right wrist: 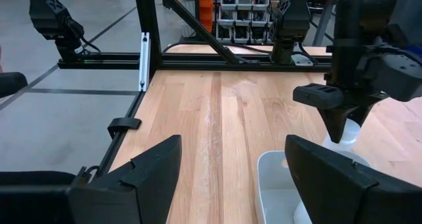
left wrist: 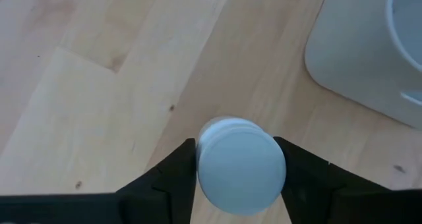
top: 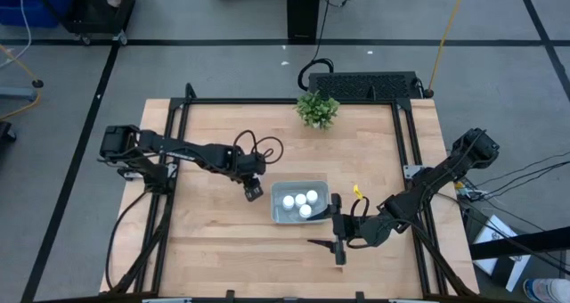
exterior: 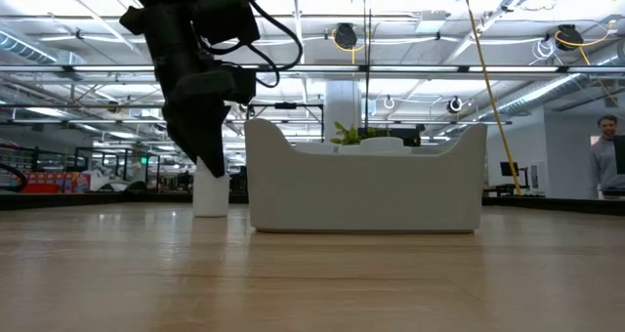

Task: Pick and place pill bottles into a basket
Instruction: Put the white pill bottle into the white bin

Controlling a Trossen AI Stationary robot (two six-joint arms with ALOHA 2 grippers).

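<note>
One white pill bottle (exterior: 211, 191) stands on the table just left of the pale grey-blue basket (top: 278, 216). My left gripper (top: 254, 192) is over it, shut on it; the left wrist view shows its round cap (left wrist: 241, 166) between the two fingers. Several more white bottles (top: 301, 201) stand inside the basket. My right gripper (top: 335, 246) is open and empty, near the table's front edge, just right of the basket's near right corner. The right wrist view shows the left gripper (right wrist: 343, 122) with the bottle (right wrist: 349, 133) under it. My left gripper pinches the bottle by the two opposite sides of its cap end (left wrist: 206, 159) between its two fingers (left wrist: 177, 179). The fingers come from above, pointing down. The bottle is upright, and its bottom (exterior: 211, 213) seems to be on the table.
A small green plant (top: 317, 110) stands at the table's far edge, in the middle. A black frame (top: 405, 134) runs round the wooden table. There is bare wood left of and in front of the basket. A person (exterior: 607, 156) shows far off in the room.
</note>
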